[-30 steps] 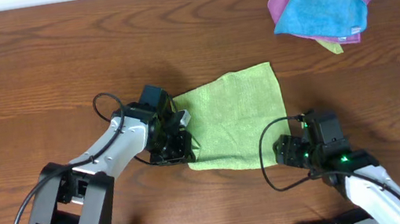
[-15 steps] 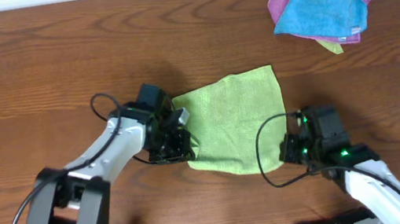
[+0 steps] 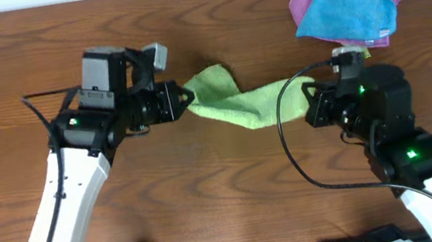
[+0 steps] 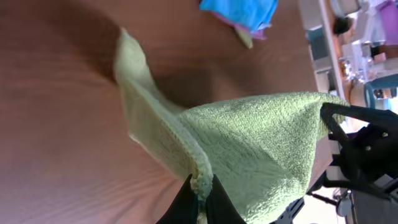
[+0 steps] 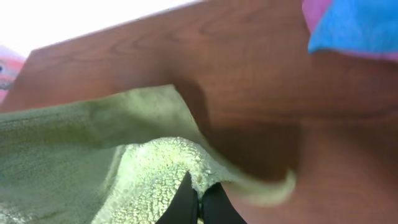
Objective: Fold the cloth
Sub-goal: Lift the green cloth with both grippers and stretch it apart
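Both arms have lifted and swung toward the far side since a second ago, and the light green cloth (image 3: 241, 107), which lay flat then, now hangs bunched and sagging between them over the middle of the wooden table (image 3: 213, 216). The left gripper (image 3: 184, 98) is pinched tight on one corner and the right gripper (image 3: 313, 96) on the other. To fold well, I judge, keep both pinches firm and level, draw the held edge taut, let the trailing edge settle first, then lay the corners over it, clear of the blue and purple cloth pile (image 3: 344, 3).
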Robot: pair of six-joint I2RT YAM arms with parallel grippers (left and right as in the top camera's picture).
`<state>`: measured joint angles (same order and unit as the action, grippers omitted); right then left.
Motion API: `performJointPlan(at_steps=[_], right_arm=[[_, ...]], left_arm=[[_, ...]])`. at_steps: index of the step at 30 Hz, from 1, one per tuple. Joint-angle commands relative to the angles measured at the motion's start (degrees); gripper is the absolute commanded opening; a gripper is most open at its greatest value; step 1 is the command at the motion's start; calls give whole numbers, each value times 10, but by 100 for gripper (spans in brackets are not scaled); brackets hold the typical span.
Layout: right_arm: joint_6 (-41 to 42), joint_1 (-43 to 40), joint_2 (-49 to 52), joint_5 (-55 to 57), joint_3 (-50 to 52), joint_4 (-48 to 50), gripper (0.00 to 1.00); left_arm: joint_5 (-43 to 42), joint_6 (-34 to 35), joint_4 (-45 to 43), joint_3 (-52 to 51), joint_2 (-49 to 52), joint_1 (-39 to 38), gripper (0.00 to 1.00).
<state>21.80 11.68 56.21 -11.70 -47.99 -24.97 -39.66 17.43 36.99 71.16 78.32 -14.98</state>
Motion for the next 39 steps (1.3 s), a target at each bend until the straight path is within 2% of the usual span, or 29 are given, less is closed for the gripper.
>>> performJointPlan(at_steps=[1,8,13,17,23,28,39], right_arm=[[-17,-2,0,38,-30,13,1],[-22,-12,51,42,-30,75,1],[-37,-18,135,42,-42,162,1],[-52,-36,231,42,-105,188,1],[-83,-45,314,42,-221,162,1],[-91,-45,317,39,-243,113,1],[-133,-44,317,11,-234,-115,1]], left_arm=[[-2,19,-13,25,1,6,5],[13,49,-94,26,24,8,6],[17,81,-203,26,92,11,6],[17,106,-289,32,152,30,5],[-9,108,-295,90,187,72,6],[-39,82,-249,121,186,82,6],[-47,-97,33,122,186,82,6]])
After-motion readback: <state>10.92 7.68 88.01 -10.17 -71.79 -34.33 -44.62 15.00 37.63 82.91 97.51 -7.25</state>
